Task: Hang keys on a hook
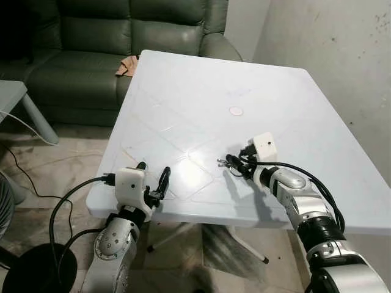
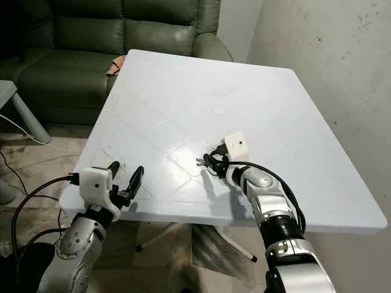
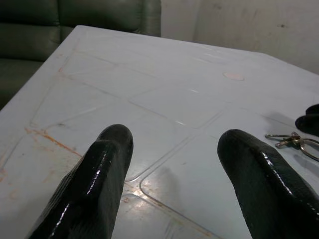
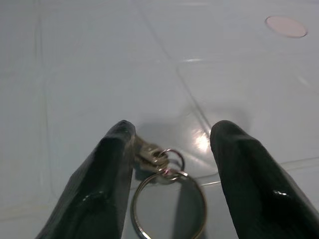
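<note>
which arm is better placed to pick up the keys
Right. The right gripper is open with its fingers either side of the keys on the table; the left gripper sits at the near edge, apart from them.

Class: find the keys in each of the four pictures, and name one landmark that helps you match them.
Left eye: keys on the table, at the right hand's tips.
Right eye: keys mid-table.
Left wrist: keys at the right edge.
Right wrist: keys between the fingers.
Landmark: round pink spot.
</note>
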You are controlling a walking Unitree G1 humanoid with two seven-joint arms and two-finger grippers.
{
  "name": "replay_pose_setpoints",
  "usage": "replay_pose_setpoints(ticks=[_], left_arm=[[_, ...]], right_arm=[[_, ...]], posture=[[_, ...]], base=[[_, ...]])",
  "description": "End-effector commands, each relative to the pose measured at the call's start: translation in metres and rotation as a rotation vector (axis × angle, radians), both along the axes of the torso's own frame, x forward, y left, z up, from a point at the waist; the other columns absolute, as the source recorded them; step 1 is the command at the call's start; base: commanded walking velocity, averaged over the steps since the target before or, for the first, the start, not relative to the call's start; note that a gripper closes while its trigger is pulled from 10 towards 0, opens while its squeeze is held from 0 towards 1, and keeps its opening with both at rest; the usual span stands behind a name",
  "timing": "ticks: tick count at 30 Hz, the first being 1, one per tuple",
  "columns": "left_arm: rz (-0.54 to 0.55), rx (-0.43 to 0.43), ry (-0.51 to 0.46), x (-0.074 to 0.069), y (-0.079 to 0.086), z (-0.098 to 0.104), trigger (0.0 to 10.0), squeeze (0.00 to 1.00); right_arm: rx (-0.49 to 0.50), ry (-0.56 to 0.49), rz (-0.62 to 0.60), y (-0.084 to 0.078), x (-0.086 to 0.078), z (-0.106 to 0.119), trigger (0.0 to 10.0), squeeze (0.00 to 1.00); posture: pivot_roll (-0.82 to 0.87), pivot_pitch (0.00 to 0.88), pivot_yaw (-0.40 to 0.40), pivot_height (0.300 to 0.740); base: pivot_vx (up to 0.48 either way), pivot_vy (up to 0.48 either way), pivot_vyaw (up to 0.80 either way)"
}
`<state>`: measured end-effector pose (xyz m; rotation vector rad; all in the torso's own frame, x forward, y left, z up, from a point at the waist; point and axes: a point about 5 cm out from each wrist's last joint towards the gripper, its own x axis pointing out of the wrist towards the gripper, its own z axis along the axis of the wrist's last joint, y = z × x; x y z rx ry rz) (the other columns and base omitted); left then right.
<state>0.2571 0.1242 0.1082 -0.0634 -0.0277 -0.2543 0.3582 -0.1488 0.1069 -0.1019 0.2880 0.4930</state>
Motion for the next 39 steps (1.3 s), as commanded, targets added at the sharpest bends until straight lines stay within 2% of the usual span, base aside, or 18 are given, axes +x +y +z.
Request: replay_pose_setpoints(ticks=[1,4,9,25,30,31,32,39], left_arm=[[0.005,-0.005,-0.002,-0.002,0.0,0.002,10.0,0.0],[0.001,-0.002,-0.003,-0.001,0.001,0.002,10.0,0.0],[-0.002,-0.001,-0.003,-0.001,0.0,0.003,10.0,0.0],[0.001,-0.004,-0.003,0.0,0.001,0.003,10.0,0.0],[0.001,-0.005,-0.005,0.0,0.001,0.004,10.0,0.0],[0.002,-0.007,-0.005,0.0,0.001,0.004,10.0,0.0],[0.004,-0.009,-0.006,0.001,0.001,0.004,10.0,0.0],[0.007,-0.011,-0.006,0.001,0.001,0.005,10.0,0.0]], right_arm=[[-0.024,0.008,0.017,-0.007,-0.003,-0.004,10.0,1.0],[-0.05,0.04,0.067,-0.01,-0.009,-0.011,10.0,1.0],[-0.045,0.055,0.081,-0.01,-0.01,-0.012,10.0,1.0],[-0.067,0.087,0.032,-0.014,-0.008,-0.016,10.0,1.0],[-0.057,0.157,0.033,-0.015,-0.009,-0.02,10.0,1.0],[-0.048,0.177,0.031,-0.015,-0.009,-0.02,10.0,0.17],[-0.044,0.201,0.041,-0.015,-0.01,-0.021,10.0,0.0],[-0.047,0.222,0.056,-0.016,-0.011,-0.024,10.0,0.0]], posture=[[-0.03,0.081,-0.116,0.74],[-0.03,0.082,-0.109,0.74],[-0.03,0.083,-0.11,0.74],[-0.03,0.085,-0.109,0.74],[-0.03,0.084,-0.109,0.74],[-0.03,0.086,-0.111,0.74],[-0.03,0.086,-0.111,0.74],[-0.03,0.083,-0.114,0.74]], base=[[0.0,0.0,0.0],[0.0,0.0,0.0],[0.0,0.0,0.0],[0.0,0.0,0.0],[0.0,0.0,0.0],[0.0,0.0,0.0],[0.0,0.0,0.0],[0.0,0.0,0.0]])
